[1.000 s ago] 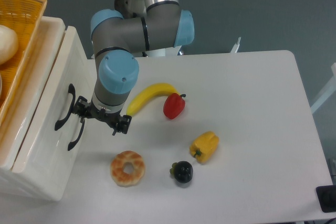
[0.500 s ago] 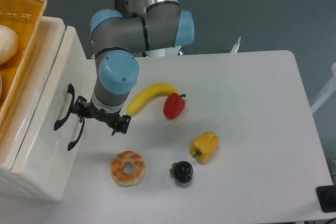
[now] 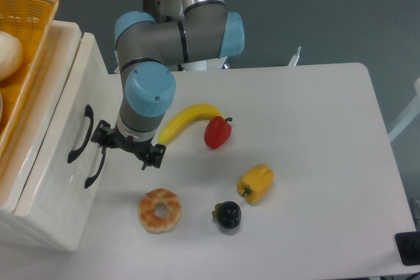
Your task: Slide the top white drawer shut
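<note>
At left of frame, the top white drawer looks rigid, glossy, likely slippery, best pushed flat beside its handle; end effector open, holding nothing, just beside the front.

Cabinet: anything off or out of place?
Nothing damaged or spilled. The top drawer looks flush with the cabinet front, not sticking out. The gripper sits by the lower handle, not the top one. The fruit and the donut lie loose on the table.
</note>
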